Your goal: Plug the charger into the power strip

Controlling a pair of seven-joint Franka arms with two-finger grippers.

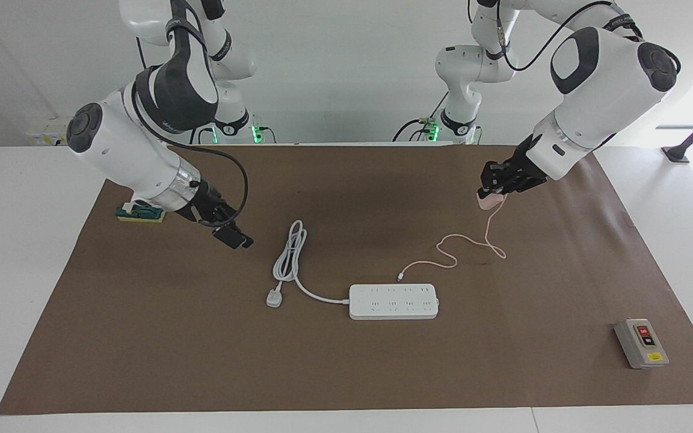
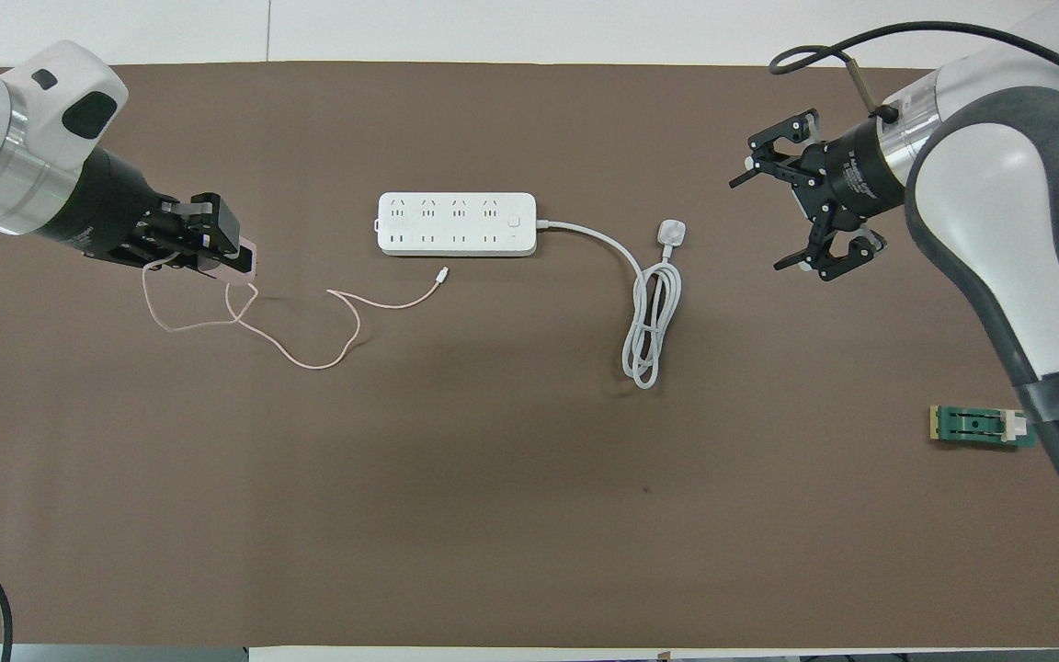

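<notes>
- Power strip (image 1: pixel 393 301) is laid flat mid-surface (image 1: pixel 346 373), every socket unoccupied; nothing has been plugged in yet.
- Right gripper (image 1: pixel 230 233), jaws apart and empty, is held over the surface at the strip's ten o'clock in the facing view.
- Left gripper (image 1: pixel 494 186), jaws clamped on the charger (image 1: pixel 487 200), is held aloft at the strip's one o'clock; carrying over, aligning and inserting are left.

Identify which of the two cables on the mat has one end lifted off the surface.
The thin pink cable: it rises to the charger held by the left gripper. The power strip's thick white cord lies flat.
</notes>
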